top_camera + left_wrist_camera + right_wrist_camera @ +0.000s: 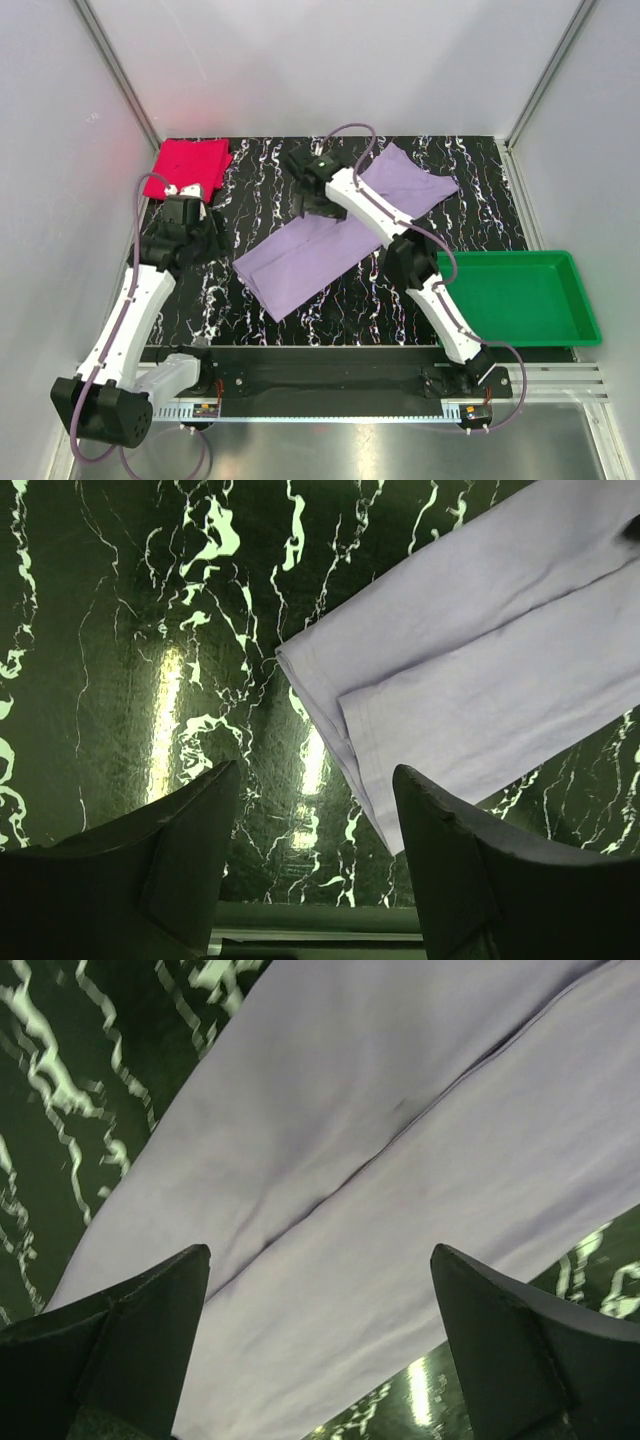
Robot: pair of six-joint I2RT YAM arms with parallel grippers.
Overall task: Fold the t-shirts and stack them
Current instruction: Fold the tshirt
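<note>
The lavender t-shirt (pixel 330 245) lies folded into a long strip, running diagonally across the middle of the black marbled table. The pink-red t-shirt (pixel 188 167) lies as a folded square at the far left corner. My left gripper (pixel 205 243) is open and empty, raised over bare table between the two shirts. In the left wrist view (pixel 315 780) the lavender shirt's hem corner (pixel 480 670) lies just ahead and to the right. My right gripper (pixel 312 207) is open and empty over the strip's middle; its wrist view (pixel 320 1255) shows the lavender cloth (pixel 380 1160) with its fold seam.
A green plastic tray (pixel 590 320) sits over the table's front right corner, near my right arm's base. White walls close in the back and sides. The table's front edge (pixel 310 917) shows between my left fingers.
</note>
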